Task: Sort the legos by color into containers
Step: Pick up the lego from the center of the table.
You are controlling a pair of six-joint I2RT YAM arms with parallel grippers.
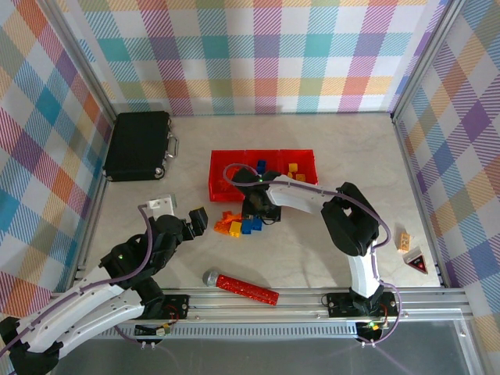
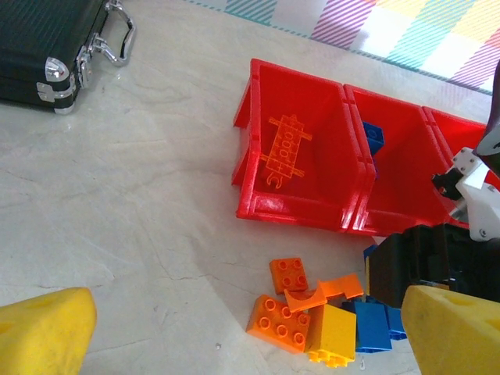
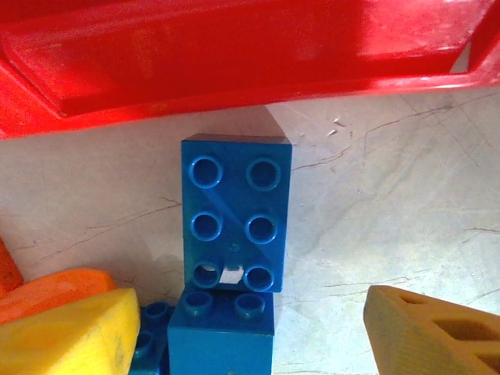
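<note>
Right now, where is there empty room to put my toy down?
The widest bare patch lies right of the red bins, back to the wall. Another sits between the lego pile and the red bar. A narrow strip runs between the black case and the bins. It's crowded just in front of the bins, where the right pincer hovers over the pile.

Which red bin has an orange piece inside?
The end bin nearest the black case: a flat orange piece lies in it, while its neighbour holds a blue brick.
</note>
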